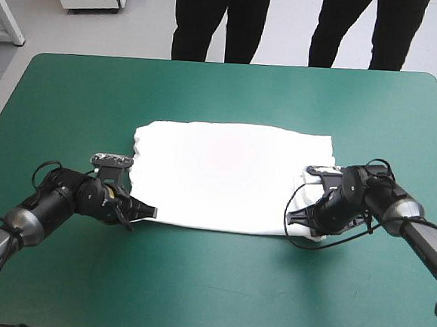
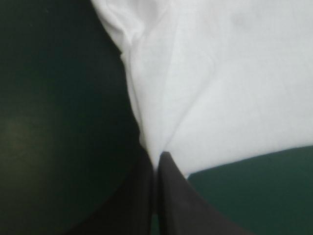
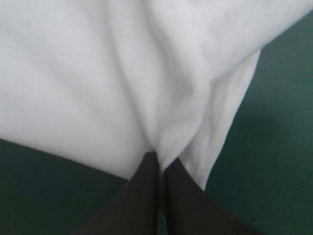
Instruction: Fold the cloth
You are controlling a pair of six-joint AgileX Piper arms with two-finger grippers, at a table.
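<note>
Each gripper (image 2: 157, 157) (image 3: 160, 159) tight on T-shirt (image 1: 233, 172) edge

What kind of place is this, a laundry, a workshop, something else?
Most likely a robot test bench in a lab, not a laundry: a table with a teal-green cover, one white T-shirt spread on it, and the left gripper and right gripper each pinching a near corner.

The high camera looked forward and down over the whole table (image 1: 209, 284). The wrist cameras sat close behind the left hand (image 2: 157, 157) and the right hand (image 3: 160, 157) — each shared with the high view one near corner of the T-shirt (image 1: 229, 176).
</note>
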